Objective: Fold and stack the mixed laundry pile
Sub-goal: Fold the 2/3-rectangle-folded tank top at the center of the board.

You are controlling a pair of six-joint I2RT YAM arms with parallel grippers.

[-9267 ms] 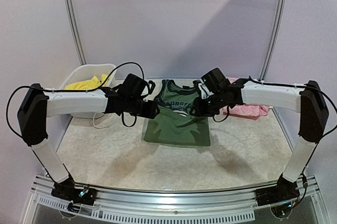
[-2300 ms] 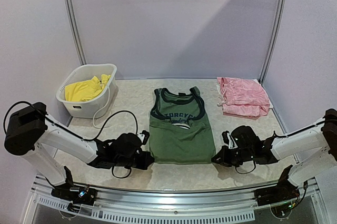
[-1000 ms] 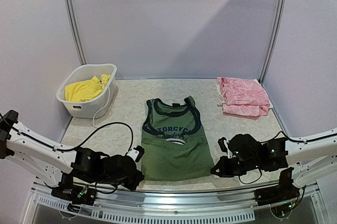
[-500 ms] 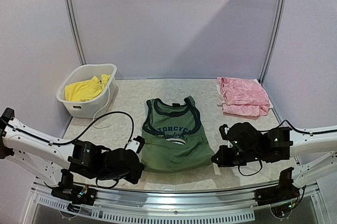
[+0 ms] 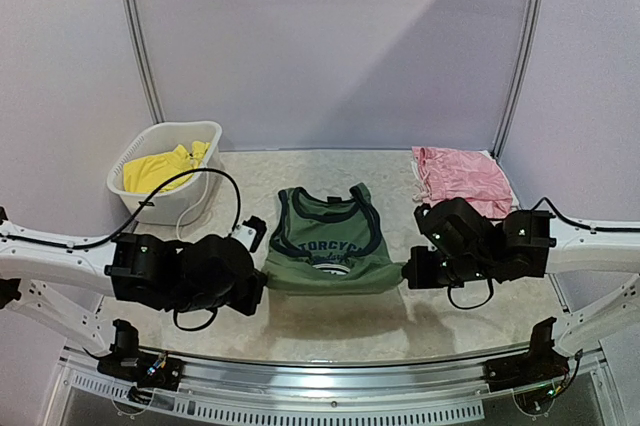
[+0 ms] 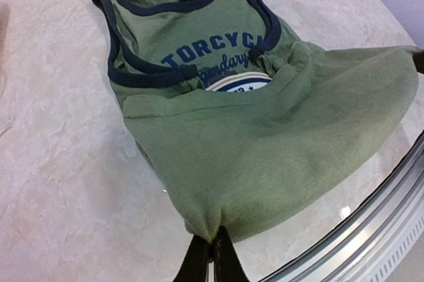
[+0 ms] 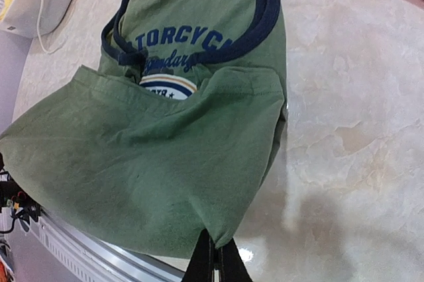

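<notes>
Both jaws were pinched tight: the left gripper (image 6: 211, 245) clamped one near corner of the tank top's folded edge and the right gripper (image 7: 216, 247) the other, fold stretched between them, chest flat mid-table (image 5: 300, 318). Beyond lay the pink garment (image 5: 462, 178) right, shorts (image 5: 158, 169) in the basket (image 5: 150, 208) left.

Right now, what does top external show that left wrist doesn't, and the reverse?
Top external only: the white basket holding a yellow garment, and the right end effector shut on one corner of the green tank top's folded edge. Left wrist only: a close-up of the left end effector pinching the other corner. Both: the tank top, the pink garment and the table.
</notes>
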